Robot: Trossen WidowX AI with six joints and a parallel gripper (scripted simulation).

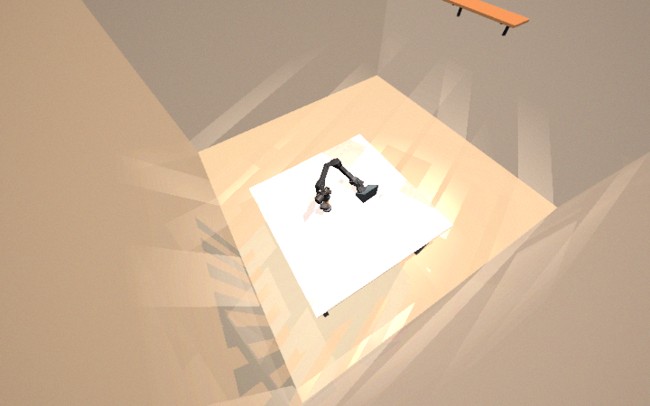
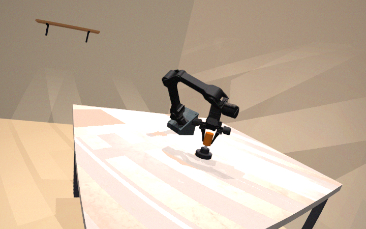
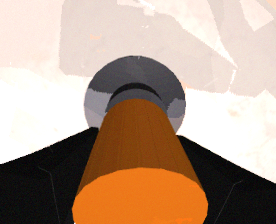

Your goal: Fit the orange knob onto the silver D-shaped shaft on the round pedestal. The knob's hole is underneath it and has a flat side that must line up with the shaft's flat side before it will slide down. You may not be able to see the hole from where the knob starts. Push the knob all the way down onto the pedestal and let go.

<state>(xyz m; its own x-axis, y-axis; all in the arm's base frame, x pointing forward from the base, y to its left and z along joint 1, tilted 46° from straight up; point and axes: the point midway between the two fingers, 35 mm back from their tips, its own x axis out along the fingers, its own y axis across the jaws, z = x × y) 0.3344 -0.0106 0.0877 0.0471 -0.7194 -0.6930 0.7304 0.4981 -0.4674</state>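
Note:
The orange knob (image 2: pixel 208 139) (image 3: pixel 140 195) is a cylinder held a little above the dark round pedestal (image 2: pixel 203 154) (image 3: pixel 134 70). It leans slightly in the exterior view. My gripper (image 2: pixel 208 140) is shut on the knob, with one finger on each side. A short bit of the silver shaft (image 2: pixel 206 146) shows between the knob's lower end and the pedestal's raised hub. The knob's hole and the shaft's flat side are hidden, and I cannot tell whether the flats line up. In the top view the arm covers most of the knob.
The arm's grey base (image 1: pixel 366 193) (image 2: pixel 188 125) stands on the white table (image 1: pixel 367 252) (image 2: pixel 155 182), behind the pedestal in the exterior view. An orange-brown wall shelf (image 1: pixel 488 12) (image 2: pixel 67 26) hangs far off. Shadows of the arm fall beside the pedestal.

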